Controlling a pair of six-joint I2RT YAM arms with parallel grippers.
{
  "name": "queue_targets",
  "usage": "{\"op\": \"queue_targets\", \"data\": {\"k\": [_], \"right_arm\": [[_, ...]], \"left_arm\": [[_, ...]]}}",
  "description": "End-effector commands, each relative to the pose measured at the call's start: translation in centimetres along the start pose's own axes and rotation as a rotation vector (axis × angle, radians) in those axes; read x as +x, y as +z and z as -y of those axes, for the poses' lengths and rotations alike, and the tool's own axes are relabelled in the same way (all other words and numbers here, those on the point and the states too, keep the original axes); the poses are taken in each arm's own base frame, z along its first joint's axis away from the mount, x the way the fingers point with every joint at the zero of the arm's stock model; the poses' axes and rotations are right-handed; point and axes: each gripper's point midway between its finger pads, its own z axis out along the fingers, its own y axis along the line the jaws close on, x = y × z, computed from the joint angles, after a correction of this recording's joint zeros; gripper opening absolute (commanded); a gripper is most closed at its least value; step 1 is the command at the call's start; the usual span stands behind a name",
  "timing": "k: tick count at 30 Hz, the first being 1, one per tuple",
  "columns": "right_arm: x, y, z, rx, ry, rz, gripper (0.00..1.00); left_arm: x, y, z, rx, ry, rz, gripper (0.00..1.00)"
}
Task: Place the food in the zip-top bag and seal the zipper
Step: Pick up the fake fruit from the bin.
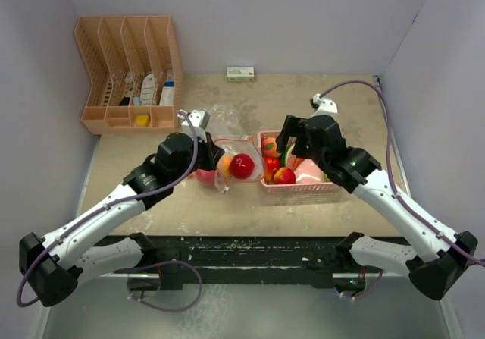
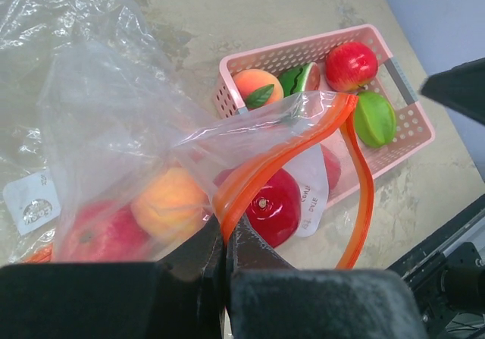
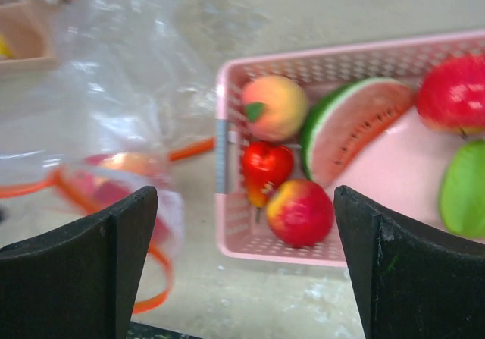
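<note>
The clear zip-top bag point(image 2: 98, 104) with an orange zipper point(image 2: 258, 176) lies left of the pink basket point(image 1: 303, 191). In the bag are a red apple point(image 1: 242, 165), a peach-orange fruit point(image 2: 170, 202) and another red piece point(image 2: 95, 236). My left gripper point(image 2: 226, 240) is shut on the bag's zipper rim and holds the mouth open toward the basket. My right gripper point(image 3: 242, 195) is open and empty, above the basket's left end. The basket holds a peach point(image 3: 274, 108), a watermelon slice point(image 3: 352, 127), red apples point(image 3: 301, 211), a small red piece point(image 3: 265, 164) and a green piece point(image 3: 464, 191).
A tan desk organizer point(image 1: 129, 73) with small packets stands at the back left. A small white-and-green box point(image 1: 240, 73) lies at the back wall. Walls close in on both sides, and the table's dark front edge point(image 1: 250, 248) runs by the arm bases.
</note>
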Motion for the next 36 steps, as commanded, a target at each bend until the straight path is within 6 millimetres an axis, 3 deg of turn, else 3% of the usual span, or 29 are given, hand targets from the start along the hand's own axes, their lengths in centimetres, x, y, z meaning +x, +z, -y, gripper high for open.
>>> {"op": "queue_targets", "data": {"k": [1,4,9,15,28,36], "right_arm": [[4.7,1.4,5.0,0.182,0.014,-0.176,0.99],[7.7,2.6,5.2,0.129,0.019,-0.268,0.99],[11.1,4.1,4.5,0.064,-0.008,-0.384,0.99],[14.7,5.8,5.1,0.061,-0.024,-0.467,0.99],[18.0,8.3,7.5,0.165,-0.066,-0.535,1.0],[17.1,8.1,8.0,0.189,-0.077,-0.498,0.67]], "left_arm": [[-3.0,-1.8,0.9,0.035,-0.027,0.099,0.0],[-5.0,-3.9,1.4,0.081,-0.07,0.211,0.0],[-7.5,-6.4,1.9,0.118,-0.096,0.324,0.0],[-6.5,-5.5,2.0,0.108,-0.092,0.268,0.0],[-6.0,-5.6,1.5,0.089,-0.089,0.254,0.0],[-6.0,-5.9,1.2,0.081,-0.094,0.257,0.0]]}}
